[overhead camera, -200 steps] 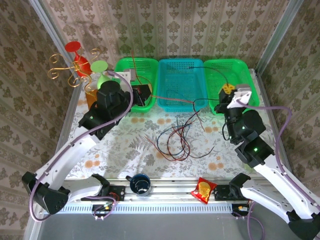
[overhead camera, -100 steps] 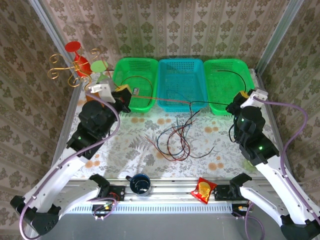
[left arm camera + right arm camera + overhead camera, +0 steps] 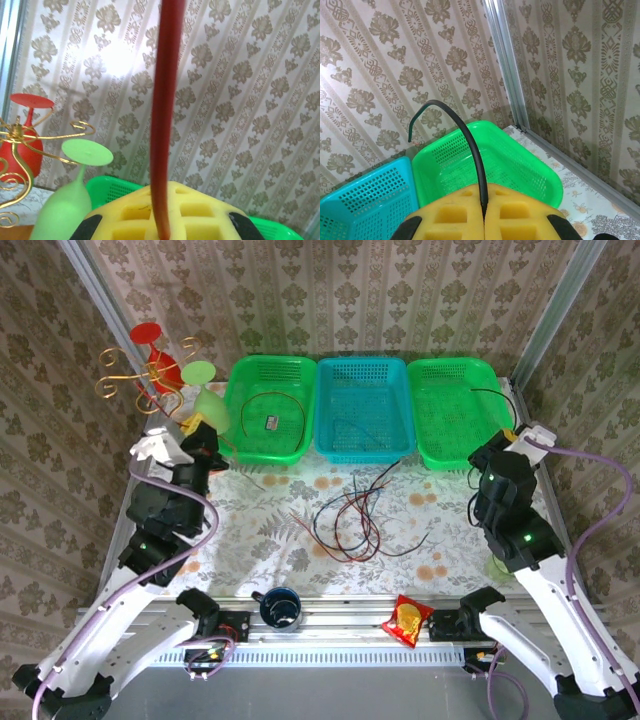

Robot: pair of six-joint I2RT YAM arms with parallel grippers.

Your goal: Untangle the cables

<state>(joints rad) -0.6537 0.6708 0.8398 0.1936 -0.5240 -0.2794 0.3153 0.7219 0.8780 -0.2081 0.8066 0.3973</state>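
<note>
A loose tangle of thin red, black and dark cables [image 3: 348, 520] lies on the flowered cloth mid-table. My left gripper [image 3: 203, 436] sits at the left, beside the left green basket [image 3: 238, 445]. Its yellow pads [image 3: 125, 215] are shut on a red cable [image 3: 164, 125] that rises straight up past the camera. A red cable loop [image 3: 272, 396] lies in that basket. At the right, my right gripper [image 3: 508, 437] stands by the right green basket [image 3: 440, 455]. Its yellow pads [image 3: 520, 215] are shut on a black cable [image 3: 470, 140] that arcs over that basket [image 3: 520, 165]. The black cable [image 3: 490, 393] also crosses the basket's corner.
A blue basket [image 3: 322, 440] stands between the green ones. A green goblet [image 3: 205, 392], a red goblet [image 3: 152, 348] and a gold wire stand [image 3: 122, 378] crowd the back left corner. A blue mug [image 3: 280, 607] and a red snack packet [image 3: 408, 620] sit at the near rail.
Both arms have pulled back from the baskets, the left gripper leftward and up, the right gripper rightward. Each stayed shut on its cable. The red loop now lies in the left basket.
</note>
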